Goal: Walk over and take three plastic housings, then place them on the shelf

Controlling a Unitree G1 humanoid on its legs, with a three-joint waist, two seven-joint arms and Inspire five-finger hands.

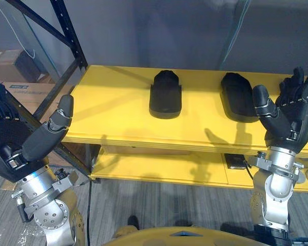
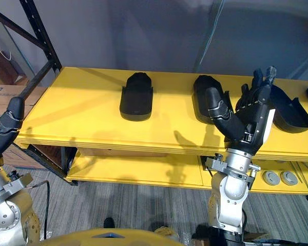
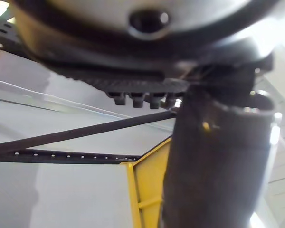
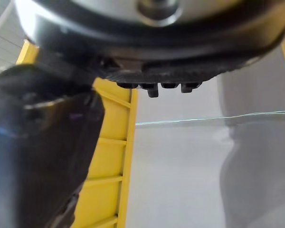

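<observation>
Close to me, my dark left hand [image 1: 25, 146] and right hand [image 2: 251, 120] hold nothing, fingers wide. Four black plastic housings [image 2: 136, 97] [image 1: 236, 95] [image 2: 292, 111] lie on the yellow shelf [image 2: 82, 113].

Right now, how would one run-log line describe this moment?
left hand: open, empty | right hand: open, empty | housings: on yellow shelf, none held

A yellow shelf [image 1: 113, 115] stands against a grey wall [image 1: 159, 31], with a lower yellow board [image 1: 154, 169] beneath it. A black metal frame [image 1: 68, 31] with diagonal braces rises at its left end. Behind the frame sit cardboard boxes [image 1: 25, 89]. The floor [image 1: 164, 205] is grey planking.
</observation>
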